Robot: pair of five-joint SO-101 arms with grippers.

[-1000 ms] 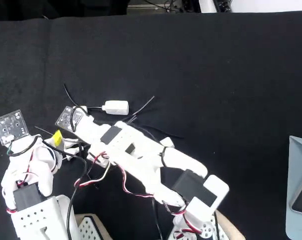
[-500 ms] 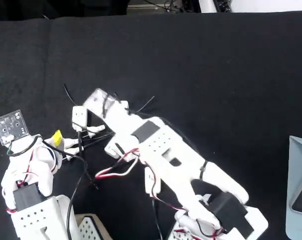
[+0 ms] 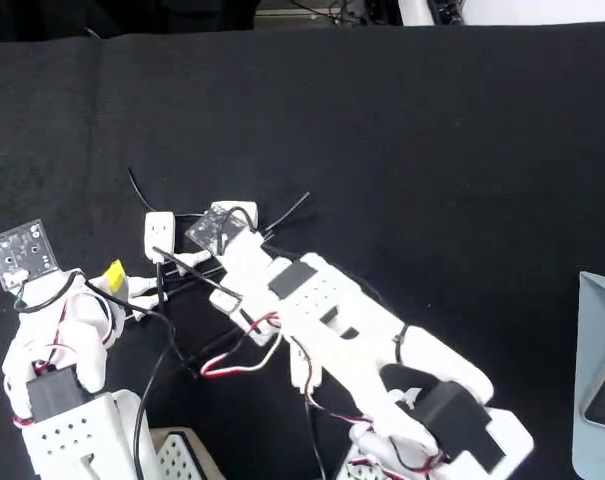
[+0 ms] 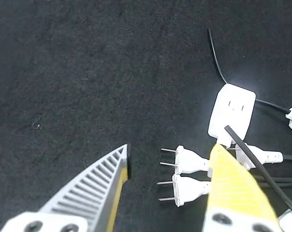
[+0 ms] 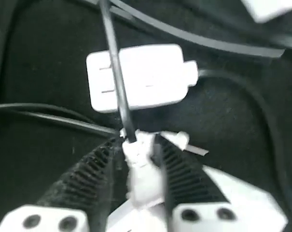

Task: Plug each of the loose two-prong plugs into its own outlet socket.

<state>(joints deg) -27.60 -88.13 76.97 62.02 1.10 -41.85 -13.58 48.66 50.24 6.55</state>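
Observation:
Two loose white two-prong plugs (image 4: pixel 189 160) (image 4: pixel 190 188) lie side by side on the black table, prongs pointing away from their cords. My left gripper (image 4: pixel 170 147) hangs open over them, its yellow finger (image 4: pixel 232 183) above the plug bodies. Just beyond them lies a white outlet socket (image 4: pixel 231 113) (image 3: pixel 160 235). My right gripper (image 5: pixel 138 145) (image 3: pixel 220 235) is shut on a third white plug (image 5: pixel 142 169), whose black cord runs across a second white socket (image 5: pixel 141 77) close ahead. That second socket (image 3: pixel 234 210) peeks out behind the right wrist.
Black cords (image 3: pixel 197 285) cross the table between the two arms. A grey-blue tray (image 3: pixel 600 380) sits at the right edge. The far half of the black table (image 3: pixel 402 130) is bare.
The right arm swung away from the left arm, uncovering the socket near the left gripper, then settled back slightly toward the second socket. The left arm stayed still.

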